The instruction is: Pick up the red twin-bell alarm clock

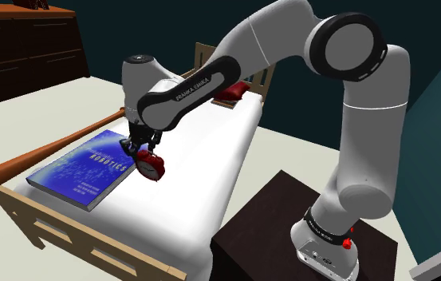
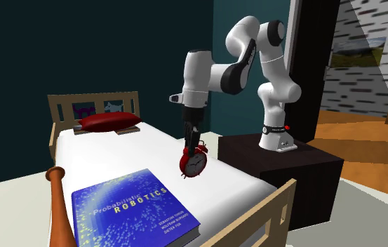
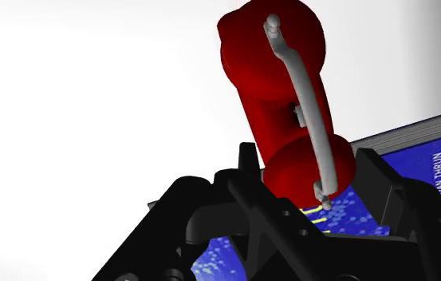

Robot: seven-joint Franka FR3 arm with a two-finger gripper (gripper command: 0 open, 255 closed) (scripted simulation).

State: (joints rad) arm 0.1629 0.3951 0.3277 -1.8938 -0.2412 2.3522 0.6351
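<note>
The red twin-bell alarm clock point(image 1: 152, 167) with its grey handle is clasped between the black fingers of my gripper point(image 1: 141, 152). It hangs tilted over the white mattress point(image 1: 202, 184), beside the blue book's edge. From the second exterior view the clock point(image 2: 194, 161) dangles below the gripper point(image 2: 191, 145), seemingly a little off the mattress. In the wrist view the clock point(image 3: 278, 96) juts out from between the fingers of the gripper point(image 3: 308, 164), its two bells and handle showing.
A blue "Probabilistic Robotics" book point(image 1: 83, 169) lies on the bed beside the clock. A wooden baseball bat point(image 1: 43, 156) rests along the bed's far side. A red pillow point(image 1: 230, 93) sits at the headboard. The dark stand point(image 1: 266, 231) adjoins the bed.
</note>
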